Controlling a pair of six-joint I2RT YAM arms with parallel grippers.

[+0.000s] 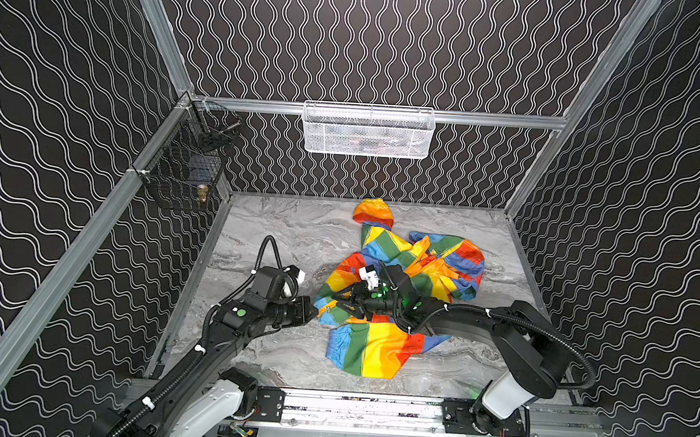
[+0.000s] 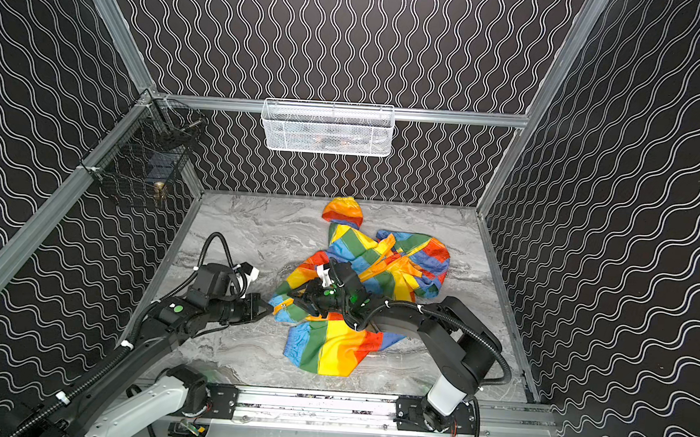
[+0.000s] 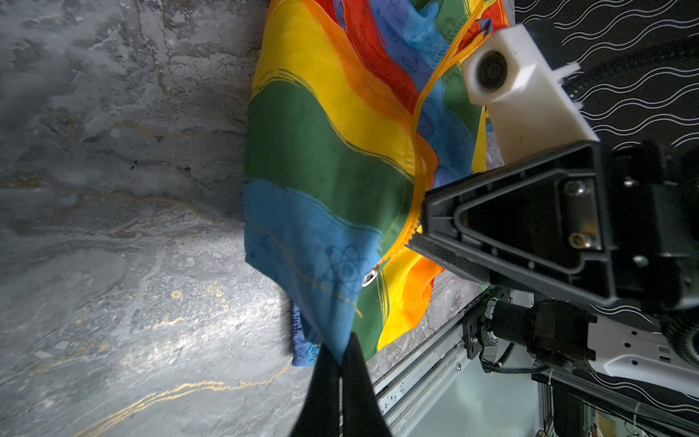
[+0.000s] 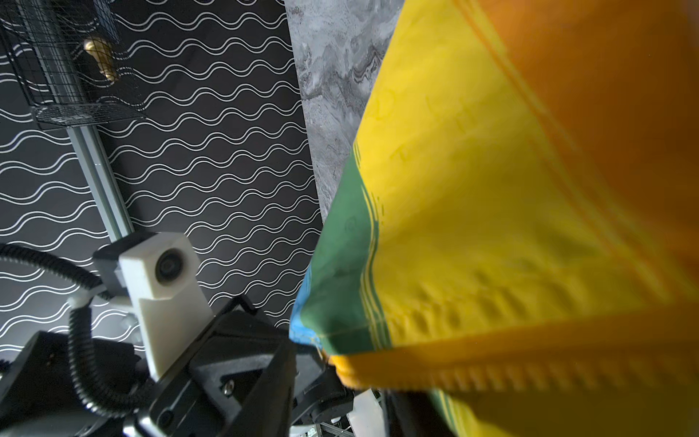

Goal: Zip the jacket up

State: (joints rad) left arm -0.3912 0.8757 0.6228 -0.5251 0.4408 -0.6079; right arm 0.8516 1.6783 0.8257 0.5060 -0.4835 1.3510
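left wrist view showed the left gripper (image 3: 342,365) pressed together on a blue hem corner of the thin rainbow-striped hooded jacket (image 3: 325,151), which lay crumpled right of centre on the grey marbled table (image 1: 276,231), hood toward the back wall. the right gripper (image 3: 418,230) touched the orange zipper band (image 3: 416,162) near the small metal pull ring (image 3: 368,278), but whether it clamped the band could not be told. judged from this, a pull along the band could drag the slick cloth out of the left pinch, or loose fabric could bunch at the ring and jam the zipper. both top views hid the ring under the right arm. the right wrist view held blurred cloth and band, and the left gripper.
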